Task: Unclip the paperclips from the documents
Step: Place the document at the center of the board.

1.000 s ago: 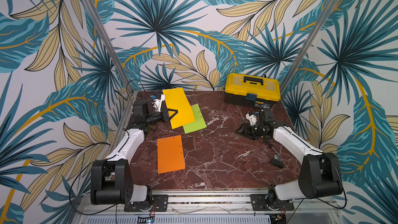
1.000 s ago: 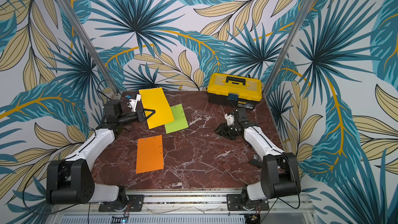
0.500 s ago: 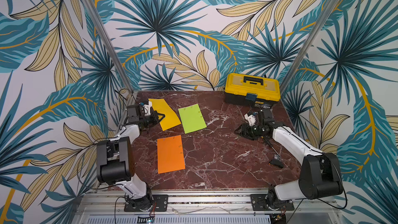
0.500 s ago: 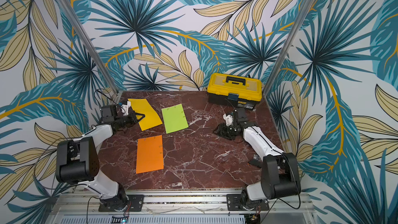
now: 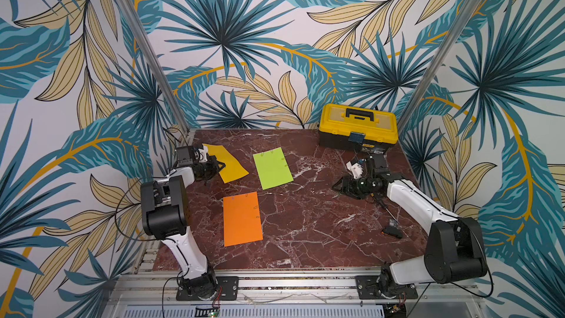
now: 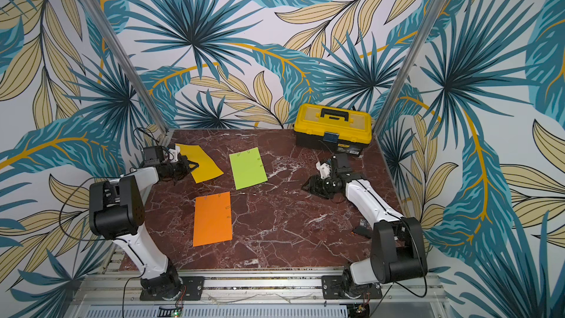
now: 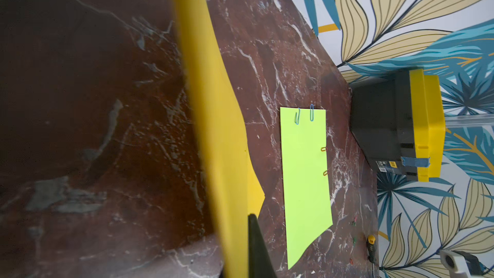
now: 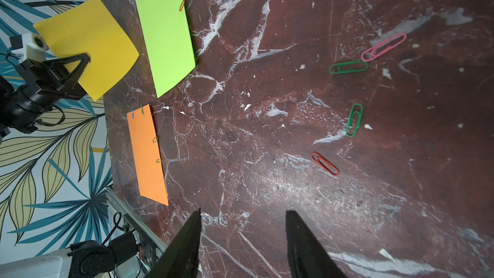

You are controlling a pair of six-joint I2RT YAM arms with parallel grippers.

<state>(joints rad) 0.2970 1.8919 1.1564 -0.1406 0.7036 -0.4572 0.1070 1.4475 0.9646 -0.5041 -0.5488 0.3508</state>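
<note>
Paperclips [image 8: 354, 120] lie loose near the parted, empty right gripper [image 8: 242, 213]; the left gripper [image 5: 222, 165], pinching the yellow sheet [image 5: 233, 163], should lay it flat

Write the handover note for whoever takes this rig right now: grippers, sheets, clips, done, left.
Left gripper: shut on the golden yellow sheet at its edge.
Right gripper: open, empty, near four loose paperclips on the table.
Lime green sheet and orange sheet: lying flat, four clips on the edges of each.
Done: no clips visible on the yellow sheet.
Left: unclip green and orange, eight clips in all.
</note>
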